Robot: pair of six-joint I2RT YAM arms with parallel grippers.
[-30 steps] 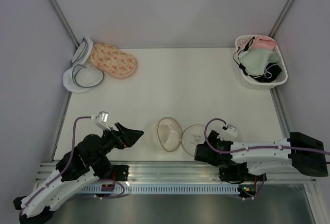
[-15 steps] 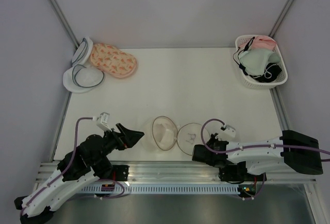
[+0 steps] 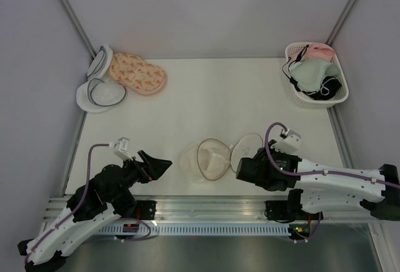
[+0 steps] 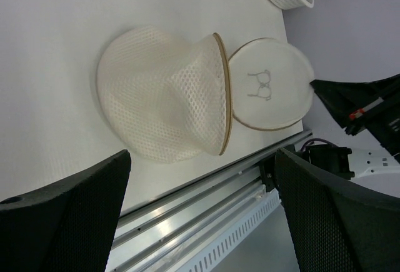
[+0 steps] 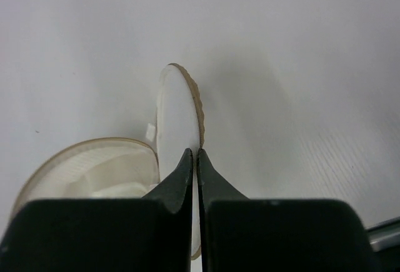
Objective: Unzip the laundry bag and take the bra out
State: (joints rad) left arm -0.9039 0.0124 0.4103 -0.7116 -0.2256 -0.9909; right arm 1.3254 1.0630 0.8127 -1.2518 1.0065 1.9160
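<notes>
The laundry bag (image 3: pixel 201 159) lies unzipped near the table's front edge, a white mesh dome with a tan rim. Its round lid (image 3: pixel 249 145) stands tilted up to the right of the dome. My right gripper (image 3: pixel 240 166) is shut on the lid's tan rim (image 5: pixel 199 110). The open half (image 5: pixel 87 162) sits to its left. Pale fabric, the bra (image 3: pixel 216 160), shows inside that half. My left gripper (image 3: pixel 160 164) stands open to the left of the bag, apart from it. In the left wrist view the dome (image 4: pixel 162 94) and the lid (image 4: pixel 270 84) lie beyond my left gripper (image 4: pixel 200 222).
A white basket (image 3: pixel 299 98) at the back right holds pale mint, black and pink garments. A pink flower-patterned pouch (image 3: pixel 137 73) and white pouches with dark rims (image 3: pixel 100 92) lie at the back left. The metal rail (image 3: pixel 206 206) runs along the front edge.
My right gripper has shut on the lid's rim and lifted it up and away, so the lid now stands tilted. The bag shifted slightly. The left arm barely moved.
</notes>
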